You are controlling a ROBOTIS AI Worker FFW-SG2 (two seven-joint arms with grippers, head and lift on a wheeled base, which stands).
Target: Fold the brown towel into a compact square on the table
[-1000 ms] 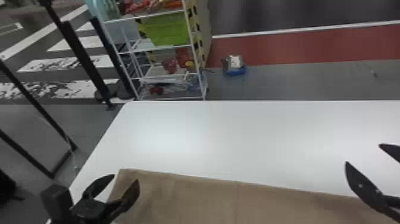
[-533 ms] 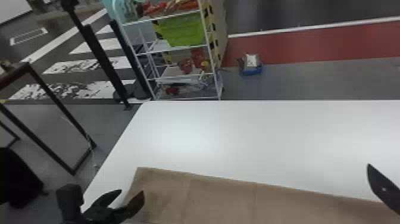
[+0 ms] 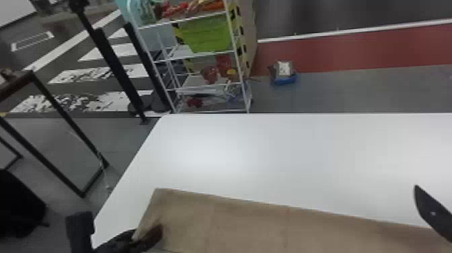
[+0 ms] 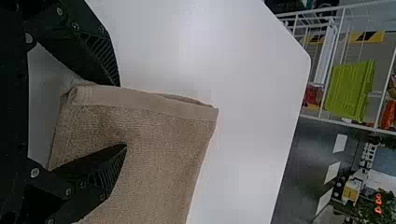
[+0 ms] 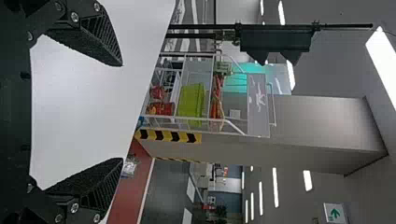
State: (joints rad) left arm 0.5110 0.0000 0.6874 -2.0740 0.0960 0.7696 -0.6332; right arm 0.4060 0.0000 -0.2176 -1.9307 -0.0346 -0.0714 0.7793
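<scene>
So I've got the brown towel lying long across the near part of the bench, its left end close to the bench's left edge. My left claw is right at that end with its fingers apart, can't tell if they're actually touching the cloth tbh. The right claw is over toward the towel's right side, above the bench, fingers spread wide with just air between them.
</scene>
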